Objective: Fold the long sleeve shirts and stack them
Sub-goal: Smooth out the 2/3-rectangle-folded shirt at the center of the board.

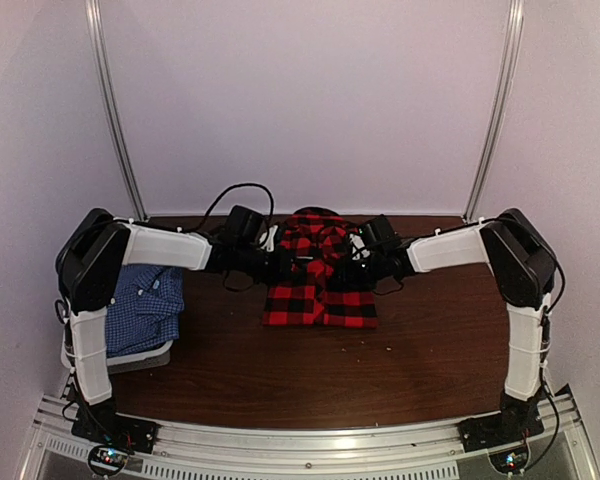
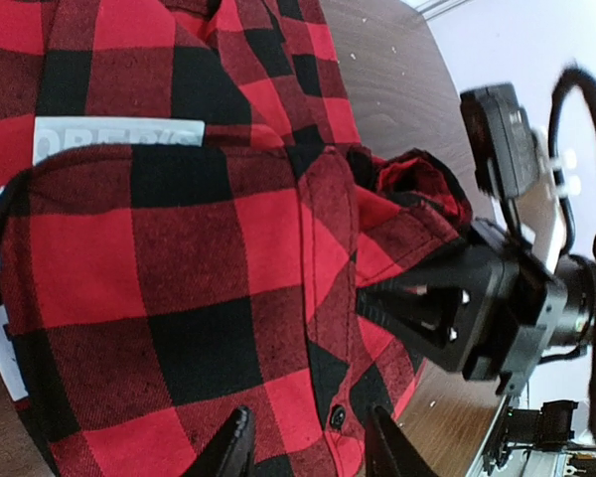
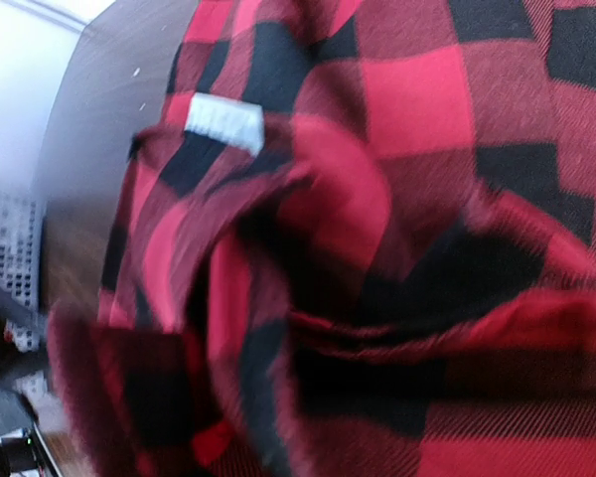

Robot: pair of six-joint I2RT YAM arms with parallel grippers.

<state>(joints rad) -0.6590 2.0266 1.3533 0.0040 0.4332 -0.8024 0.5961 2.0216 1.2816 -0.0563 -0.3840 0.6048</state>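
Note:
The red-and-black plaid shirt [image 1: 318,290] lies partly folded in the middle of the dark wooden table [image 1: 280,380], its white neck label [image 2: 119,134] facing up. My left gripper [image 1: 278,262] is at the shirt's left edge. Its jaws [image 2: 310,447] stand apart over the button placket, and the cloth lies flat between them. My right gripper [image 1: 358,262] meets the shirt's right edge, and in the left wrist view its fingers [image 2: 397,298] come together on a raised fold. Blurred plaid [image 3: 377,248] fills the right wrist view and hides those fingers. The blue-check shirt [image 1: 145,305] lies folded at the left.
The blue-check shirt rests on a pale grey basket [image 1: 140,358] beside the left arm's base. Black cables [image 1: 235,195] loop behind the grippers. White walls and two metal poles [image 1: 115,110] close off the back. An aluminium rail [image 1: 300,440] runs along the near edge.

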